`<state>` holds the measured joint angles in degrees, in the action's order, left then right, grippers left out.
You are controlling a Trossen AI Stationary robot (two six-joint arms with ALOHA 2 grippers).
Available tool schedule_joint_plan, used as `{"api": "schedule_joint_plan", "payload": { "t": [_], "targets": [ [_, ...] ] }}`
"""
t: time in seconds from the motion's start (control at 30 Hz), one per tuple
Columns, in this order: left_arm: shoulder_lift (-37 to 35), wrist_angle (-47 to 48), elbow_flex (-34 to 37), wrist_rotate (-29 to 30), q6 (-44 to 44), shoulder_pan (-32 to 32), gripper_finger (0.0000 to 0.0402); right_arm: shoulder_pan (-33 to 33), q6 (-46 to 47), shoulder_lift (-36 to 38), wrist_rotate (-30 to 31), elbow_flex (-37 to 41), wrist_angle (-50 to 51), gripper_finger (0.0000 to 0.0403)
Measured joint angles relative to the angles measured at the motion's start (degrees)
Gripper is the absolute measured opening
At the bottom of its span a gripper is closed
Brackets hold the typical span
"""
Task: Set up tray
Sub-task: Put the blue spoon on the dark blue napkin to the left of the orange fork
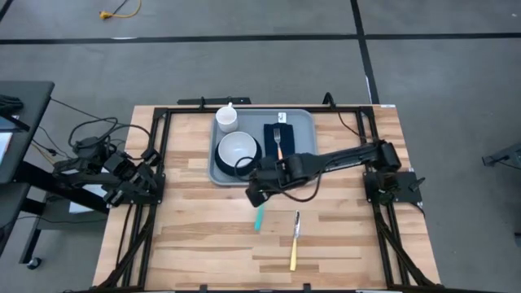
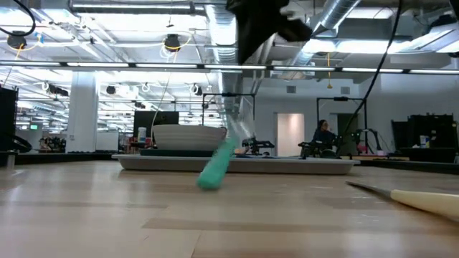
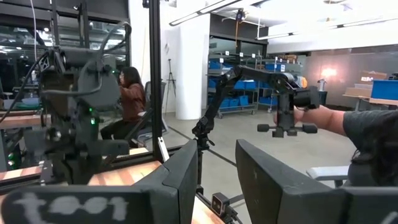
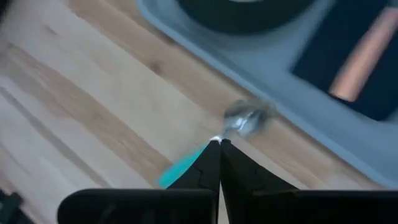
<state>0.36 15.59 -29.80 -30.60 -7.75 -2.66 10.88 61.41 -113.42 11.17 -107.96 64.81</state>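
Observation:
The pale grey-blue tray [image 1: 304, 122] lies at the table's far middle. It carries a white cup [image 1: 226, 119], a white bowl [image 1: 238, 150] on a dark plate, and a black napkin [image 1: 286, 143] with an orange-handled fork [image 1: 278, 140]. My right gripper [image 1: 256, 195] hangs just in front of the tray's near edge, shut on nothing, above a teal-handled spoon [image 2: 216, 166]. My left gripper [image 3: 216, 180] waits at the table's left edge, its fingers a little apart and with nothing between them. The spoon is loose, below my right gripper's two fingertips and apart from them. The fingers slant down from above. The spoon is tilted, handle end lowest; whether that end touches the table cannot be told.
A knife with a yellow handle [image 1: 295, 244] lies on the bare wood toward the near edge, right of the spoon. Black frame rails run along the table's left and right sides. People and equipment show in the room beyond.

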Motion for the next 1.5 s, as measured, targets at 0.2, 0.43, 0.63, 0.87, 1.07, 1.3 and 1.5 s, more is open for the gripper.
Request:
{"api": "schedule_joint_plan", "payload": {
  "t": [0.2,0.43,0.63,0.87,1.07,1.3,1.5],
  "targets": [
    [0.00,-0.05,0.00,0.01,0.00,-0.02,0.0098,-0.02,1.64,2.95,1.40,0.00,3.80,0.0000],
    [0.02,-0.03,0.00,0.01,0.00,-0.01,0.0098,-0.12,1.75,1.45,-4.43,0.09,3.95,0.0000],
    [0.00,-0.04,0.00,0.01,0.00,-0.02,0.0098,0.51,-1.20,-2.62,-9.28,0.29,3.07,0.0011],
    [0.02,0.09,0.00,-0.02,0.00,0.00,0.0098,2.95,-11.67,-9.14,-15.66,0.02,1.06,0.0071],
    [0.00,-0.03,0.00,0.03,0.00,0.00,0.0098,4.31,-20.32,-13.23,-17.29,0.08,1.46,0.0103],
    [0.00,-0.04,0.00,1.34,0.00,0.00,0.0098,6.23,-26.41,-15.57,-17.63,0.11,2.87,0.0106],
    [0.00,-0.02,0.00,1.34,0.00,0.00,0.0098,6.98,-21.81,-14.98,-13.72,0.04,2.92,0.0106]
  ]
}}
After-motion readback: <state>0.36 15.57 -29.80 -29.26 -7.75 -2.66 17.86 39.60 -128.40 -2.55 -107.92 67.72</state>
